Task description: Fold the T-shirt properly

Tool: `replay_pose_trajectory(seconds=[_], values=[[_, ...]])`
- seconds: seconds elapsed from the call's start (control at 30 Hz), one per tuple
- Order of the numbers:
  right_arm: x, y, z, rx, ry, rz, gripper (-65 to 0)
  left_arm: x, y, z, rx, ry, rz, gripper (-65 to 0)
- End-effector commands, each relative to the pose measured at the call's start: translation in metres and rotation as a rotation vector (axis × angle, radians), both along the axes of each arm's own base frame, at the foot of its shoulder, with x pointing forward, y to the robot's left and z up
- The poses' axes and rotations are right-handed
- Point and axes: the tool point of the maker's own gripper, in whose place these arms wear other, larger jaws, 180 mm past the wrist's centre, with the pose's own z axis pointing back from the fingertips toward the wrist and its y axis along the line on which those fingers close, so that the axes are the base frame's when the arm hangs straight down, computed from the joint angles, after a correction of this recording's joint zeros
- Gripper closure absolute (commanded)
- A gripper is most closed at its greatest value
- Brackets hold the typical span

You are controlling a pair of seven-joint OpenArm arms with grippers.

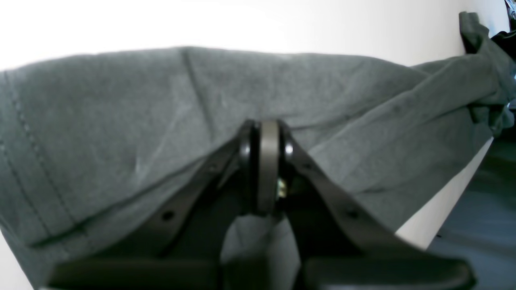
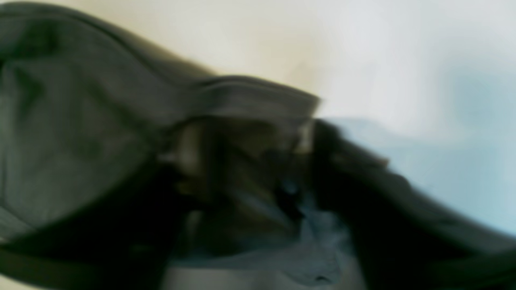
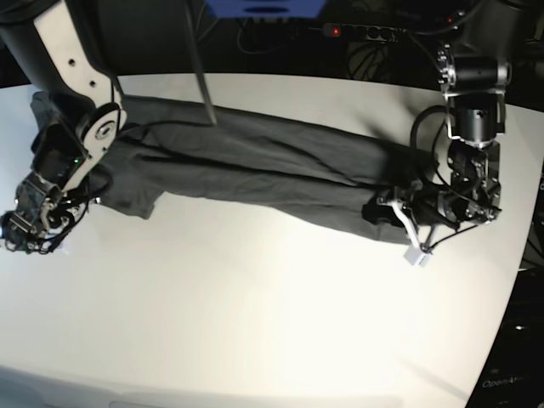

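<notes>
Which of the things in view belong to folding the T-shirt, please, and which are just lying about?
Belongs to the job:
- T-shirt, stretched across the white table
- left pincer, shut on one end of the fabric
- right pincer, at the other end

Just lying about:
- power strip behind the table
- blue box at the back

T-shirt (image 3: 255,166) stretched across the table (image 3: 255,297), left hand (image 3: 393,212) and right hand (image 3: 25,223) at opposite ends
</notes>
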Motion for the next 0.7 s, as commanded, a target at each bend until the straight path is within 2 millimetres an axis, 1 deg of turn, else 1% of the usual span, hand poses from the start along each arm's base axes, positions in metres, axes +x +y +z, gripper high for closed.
replay_pose_trajectory(seconds=[0.0,0.07,0.1,0.17,0.27,0.33,0.4,0.47,0.5,0.6,0.67], values=[[-0.012,0.048,-0.027,0.158,0.002,0.016,-16.8,-0.065,0.029,-0.044,0.218,0.264,-0.110,-3.9],[-0.011,0.048,-0.027,0.157,-0.001,0.018,-1.2,-0.065,0.029,-0.044,0.216,0.264,-0.111,-3.9],[-0.009,0.048,-0.027,0.156,-0.007,0.019,0.0,-0.065,0.029,-0.044,0.216,0.264,-0.111,-3.9],[-0.006,0.048,-0.025,0.155,-0.013,0.021,-1.9,-0.065,0.028,-0.044,0.215,0.264,-0.112,-3.9],[0.000,0.046,-0.023,0.144,-0.034,0.025,-1.6,-0.065,0.028,-0.044,0.215,0.264,-0.112,-3.9],[0.005,0.034,-0.014,0.096,-0.053,0.038,-1.6,-0.065,0.028,-0.044,0.215,0.264,-0.112,-3.9],[0.008,0.026,-0.005,0.056,-0.060,0.047,-1.6,-0.065,0.028,-0.044,0.215,0.264,-0.112,-3.9],[0.008,0.015,0.004,0.011,-0.077,0.038,-1.6,-0.066,0.028,-0.045,0.215,0.265,-0.112,-3.9],[0.006,0.011,0.007,-0.012,-0.084,0.038,-1.6,-0.070,0.028,-0.047,0.215,0.273,-0.113,-3.9],[0.014,0.007,0.024,-0.095,-0.143,0.071,-1.7,-0.071,0.028,-0.047,0.214,0.273,-0.112,-3.9],[0.016,0.011,0.033,-0.141,-0.177,0.102,-1.9,-0.071,0.028,-0.047,0.214,0.273,-0.112,-3.9]])
